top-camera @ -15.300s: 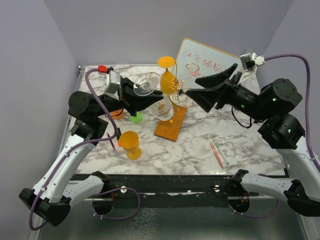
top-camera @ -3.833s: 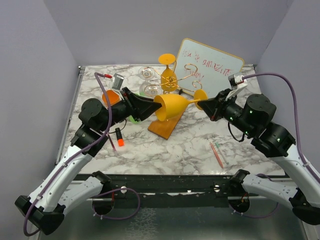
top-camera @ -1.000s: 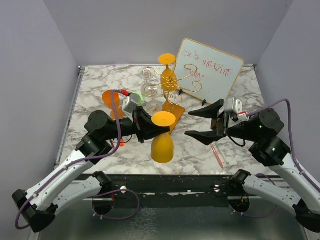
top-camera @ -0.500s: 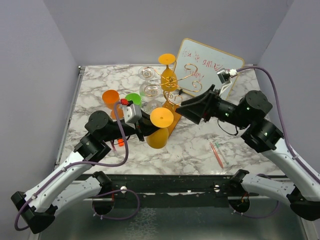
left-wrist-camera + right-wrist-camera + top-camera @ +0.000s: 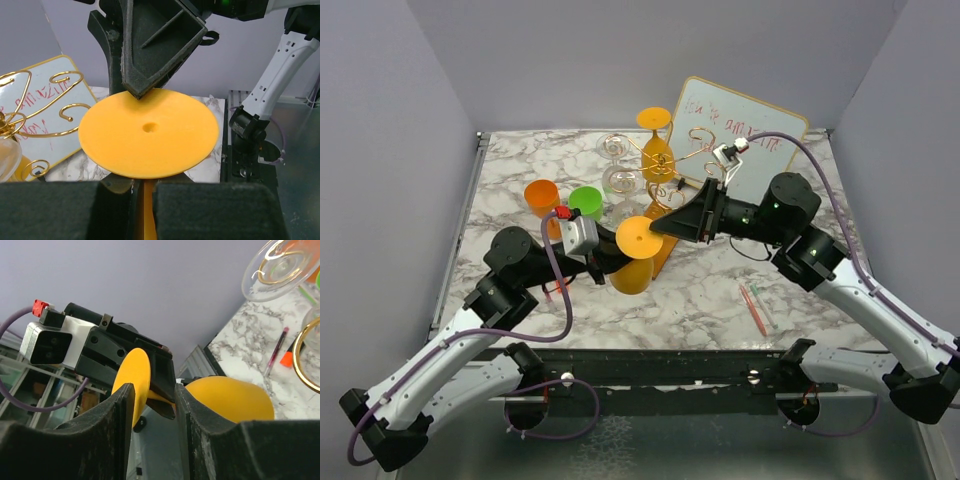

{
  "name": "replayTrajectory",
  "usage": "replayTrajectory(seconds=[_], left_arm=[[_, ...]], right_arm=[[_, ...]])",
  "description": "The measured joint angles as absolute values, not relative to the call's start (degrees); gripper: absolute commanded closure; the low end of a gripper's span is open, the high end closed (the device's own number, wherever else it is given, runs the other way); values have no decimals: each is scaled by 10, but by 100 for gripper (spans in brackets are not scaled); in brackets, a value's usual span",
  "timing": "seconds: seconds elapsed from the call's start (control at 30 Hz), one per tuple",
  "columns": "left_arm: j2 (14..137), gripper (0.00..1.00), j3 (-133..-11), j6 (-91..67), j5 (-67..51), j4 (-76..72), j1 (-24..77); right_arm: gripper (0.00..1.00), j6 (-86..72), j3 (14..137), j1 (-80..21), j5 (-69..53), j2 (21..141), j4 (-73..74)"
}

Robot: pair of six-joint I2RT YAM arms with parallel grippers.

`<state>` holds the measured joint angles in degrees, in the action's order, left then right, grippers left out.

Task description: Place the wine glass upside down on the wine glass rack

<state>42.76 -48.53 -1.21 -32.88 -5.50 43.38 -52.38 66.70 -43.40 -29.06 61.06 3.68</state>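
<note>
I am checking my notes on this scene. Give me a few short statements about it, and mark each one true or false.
1. The left gripper holds the orange wine glass by its stem, foot up. True.
2. The edge of that foot sits between the fingers of the right gripper. True.
3. The whiteboard lies flat. False: it stands tilted behind the wine glass rack.
4. The rack is bare. False: another orange glass and clear glasses hang on it.
</note>
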Motion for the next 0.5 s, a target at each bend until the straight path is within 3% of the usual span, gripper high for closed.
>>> replayTrajectory(seconds=[0.1,0.17,0.2,0.23,0.37,0.5], left_arm=[[429,100,-480,-11,-327,-56,434],[432,100,-479,-10,-325,-57,434],[434,94,-478,-10,-324,-55,434],[435,82,-477,-10,-323,-53,434],[436,39,-473,-2,-314,-55,433],[432,22,-460,-12,-296,-53,433]], right_arm=[[70,-543,659,-434,-311,621,17],[86,-551,655,-434,-321,626,9],[93,-557,652,-434,-324,627,5],[98,-560,650,-434,-327,627,1],[99,-571,646,-433,-326,622,0],[99,-551,645,-433,-312,605,18]])
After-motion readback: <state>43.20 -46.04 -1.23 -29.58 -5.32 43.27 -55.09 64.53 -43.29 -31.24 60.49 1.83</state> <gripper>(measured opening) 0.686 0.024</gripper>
